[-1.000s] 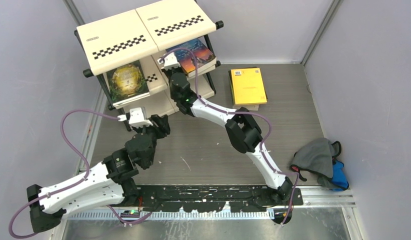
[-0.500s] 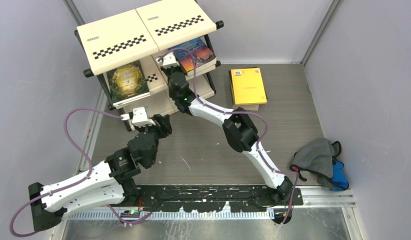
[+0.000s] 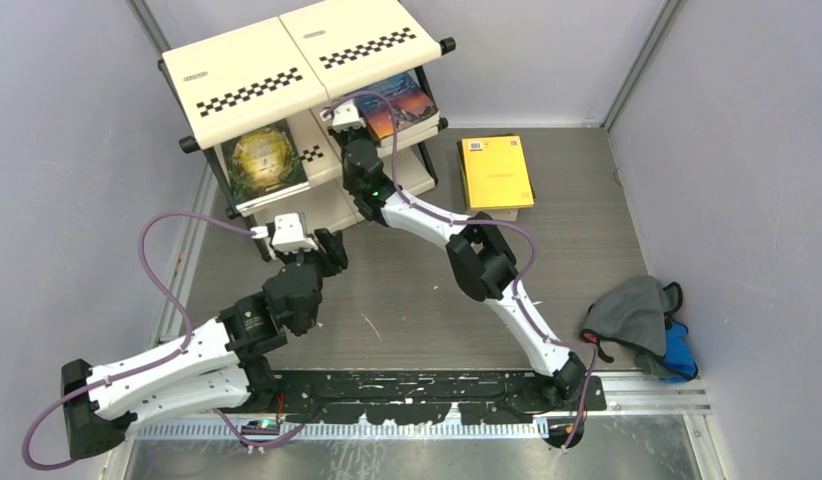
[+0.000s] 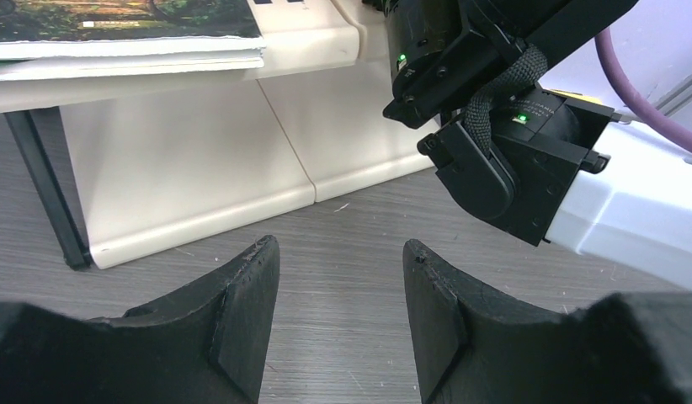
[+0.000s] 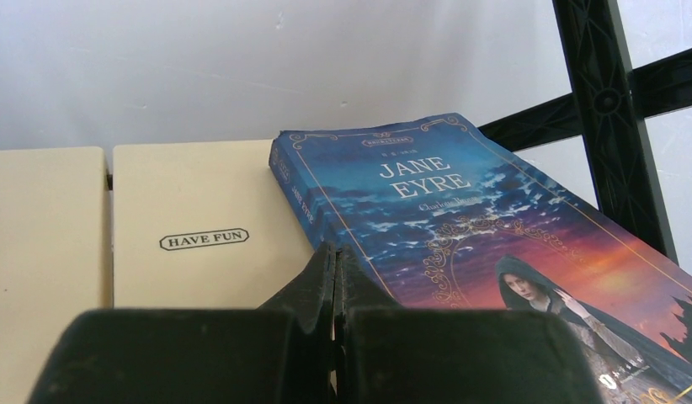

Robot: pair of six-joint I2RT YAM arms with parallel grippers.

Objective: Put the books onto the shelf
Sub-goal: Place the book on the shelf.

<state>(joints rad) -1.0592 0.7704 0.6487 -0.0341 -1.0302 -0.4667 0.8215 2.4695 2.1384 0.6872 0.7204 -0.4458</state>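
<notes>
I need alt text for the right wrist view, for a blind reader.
The shut right hand points toward a blue Jane Eyre paperback lying flat on a cream shelf panel marked HAVE FUN. A black frame post stands behind.

The top camera looks steeply down from above the near edge over the whole bench (image 3: 407, 290) and shelf (image 3: 247, 80). The left wrist camera sits low, facing the shelf's foot and the right arm (image 4: 528, 160). The right wrist camera is close on the blue book (image 5: 460, 219), also seen from above.
</notes>
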